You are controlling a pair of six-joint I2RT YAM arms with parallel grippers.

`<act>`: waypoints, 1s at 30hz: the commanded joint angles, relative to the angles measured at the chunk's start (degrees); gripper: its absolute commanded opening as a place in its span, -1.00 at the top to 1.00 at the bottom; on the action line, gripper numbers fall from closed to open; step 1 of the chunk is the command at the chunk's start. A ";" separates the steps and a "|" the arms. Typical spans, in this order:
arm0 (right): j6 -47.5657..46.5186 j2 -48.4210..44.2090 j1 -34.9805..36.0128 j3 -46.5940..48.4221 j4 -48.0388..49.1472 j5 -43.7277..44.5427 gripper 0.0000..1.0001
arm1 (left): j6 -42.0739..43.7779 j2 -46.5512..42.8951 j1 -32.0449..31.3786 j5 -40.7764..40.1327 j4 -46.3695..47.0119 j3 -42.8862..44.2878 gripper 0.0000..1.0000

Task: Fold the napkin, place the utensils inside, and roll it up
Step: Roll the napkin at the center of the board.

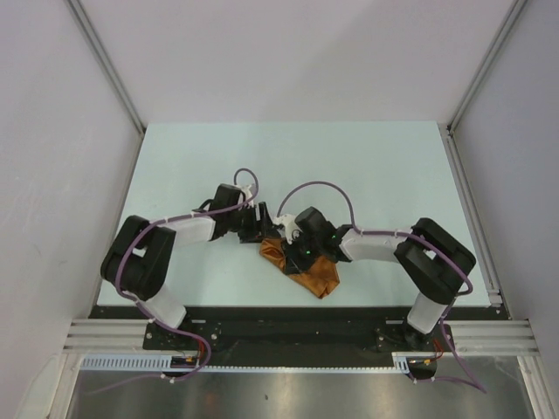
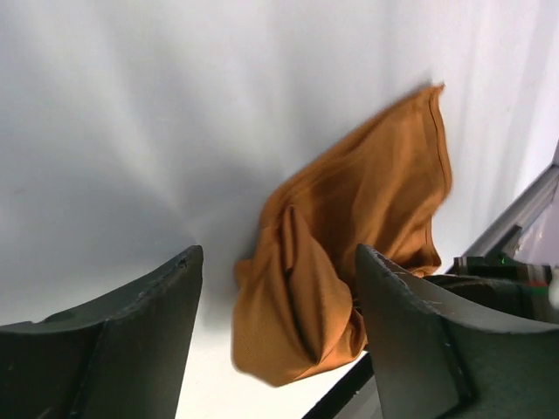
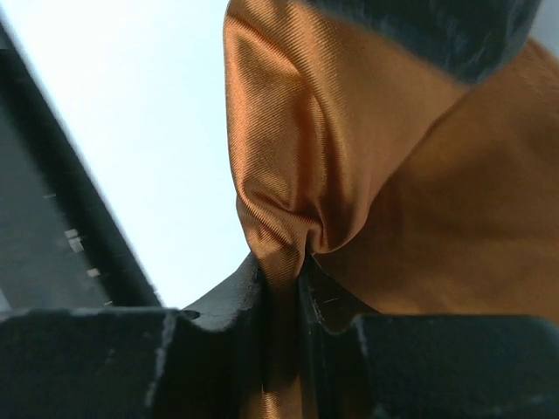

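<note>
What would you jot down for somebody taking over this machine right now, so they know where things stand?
Left gripper: open, with the napkin just ahead of it, not gripped.
Right gripper: shut on a pinch of napkin.
Napkin: a crumpled heap on the table, towards the near edge, between the two arms.
Spoon: not in view in any camera.
Done: no neat fold yet.
Left: flatten and fold, add spoon, roll.
</note>
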 commanded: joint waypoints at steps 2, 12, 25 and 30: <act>5.96 5.03 -4.41 -1.46 7.65 -25.44 0.74 | 0.98 -5.64 3.36 -6.60 -4.71 2.28 -0.54; 15.55 13.38 -13.20 -3.48 20.22 -38.84 0.78 | 5.55 -12.93 2.57 -9.61 -1.65 -2.54 -0.54; 16.78 17.16 -16.11 -3.04 20.32 -40.25 0.80 | 8.10 -9.43 -3.06 -1.61 2.06 -3.60 -0.63; 15.91 16.72 -16.11 -2.96 18.92 -39.72 0.79 | 8.37 -5.03 -3.23 -3.37 -1.56 -1.93 -0.61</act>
